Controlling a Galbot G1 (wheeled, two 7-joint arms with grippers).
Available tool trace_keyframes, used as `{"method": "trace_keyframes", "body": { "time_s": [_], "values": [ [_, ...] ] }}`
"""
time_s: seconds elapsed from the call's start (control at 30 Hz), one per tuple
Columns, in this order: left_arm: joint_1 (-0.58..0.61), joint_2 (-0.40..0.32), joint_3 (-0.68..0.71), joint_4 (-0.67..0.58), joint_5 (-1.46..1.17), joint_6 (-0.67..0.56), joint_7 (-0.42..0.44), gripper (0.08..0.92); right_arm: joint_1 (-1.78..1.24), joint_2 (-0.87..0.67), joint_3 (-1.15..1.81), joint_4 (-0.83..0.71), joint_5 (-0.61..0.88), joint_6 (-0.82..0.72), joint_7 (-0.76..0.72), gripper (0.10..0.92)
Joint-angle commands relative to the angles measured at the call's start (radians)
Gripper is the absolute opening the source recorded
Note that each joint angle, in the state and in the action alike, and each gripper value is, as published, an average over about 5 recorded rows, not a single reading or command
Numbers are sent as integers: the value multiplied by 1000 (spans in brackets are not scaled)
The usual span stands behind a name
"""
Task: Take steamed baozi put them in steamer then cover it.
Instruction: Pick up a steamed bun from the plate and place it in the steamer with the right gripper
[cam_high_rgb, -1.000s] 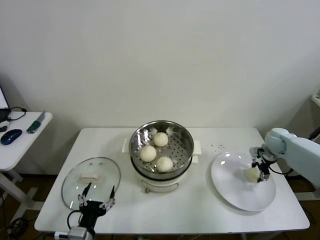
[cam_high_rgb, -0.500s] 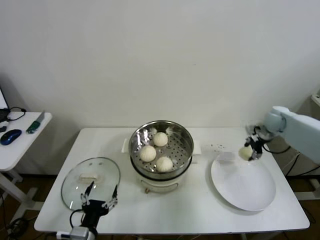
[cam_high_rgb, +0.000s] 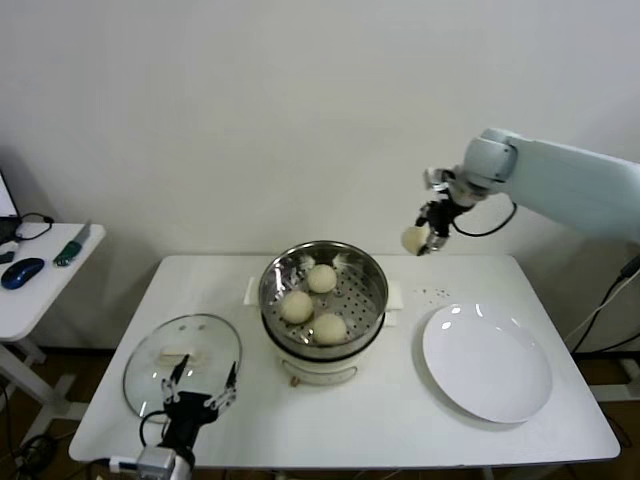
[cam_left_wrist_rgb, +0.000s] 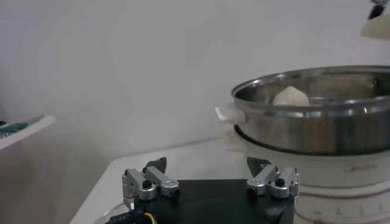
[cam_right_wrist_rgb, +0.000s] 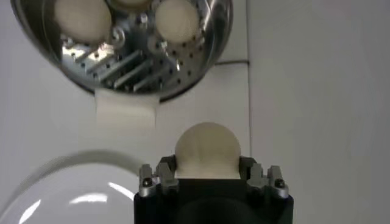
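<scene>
With three buns (cam_high_rgb: 312, 301) already sitting on the perforated tray of the steamer (cam_high_rgb: 323, 297), the head view shows the fourth bun (cam_high_rgb: 415, 239) clamped in the right gripper (cam_high_rgb: 424, 238), held high in the air to the right of the pot and behind the bare white plate (cam_high_rgb: 487, 362). The right arm reaches in from the right side, its wrist bent downward. What remains, by my reading, is dropping this last bun in and then fitting the glass lid (cam_high_rgb: 183, 360), which lies flat on the table to the left of the pot. The left gripper (cam_high_rgb: 198, 402) hangs low beside that lid.

The left wrist view shows the left gripper (cam_left_wrist_rgb: 211, 181) with fingers spread and nothing between them.

The right wrist view confirms the bun (cam_right_wrist_rgb: 208, 150) pinched between the fingers.
</scene>
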Motion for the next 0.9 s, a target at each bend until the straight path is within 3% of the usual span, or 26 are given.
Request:
{"method": "trace_keyframes", "body": {
  "time_s": [0.03, 0.3, 0.9],
  "values": [
    [-9, 22, -3, -30, -17, 5, 5, 823, 121, 253, -155, 25, 280, -72, 63, 653],
    [-7, 97, -33, -20, -38, -14, 9, 823, 61, 335, -184, 35, 305, -103, 104, 653],
    [-48, 110, -59, 8, -80, 0, 11, 823, -74, 341, -232, 29, 214, -98, 101, 662]
  ]
}}
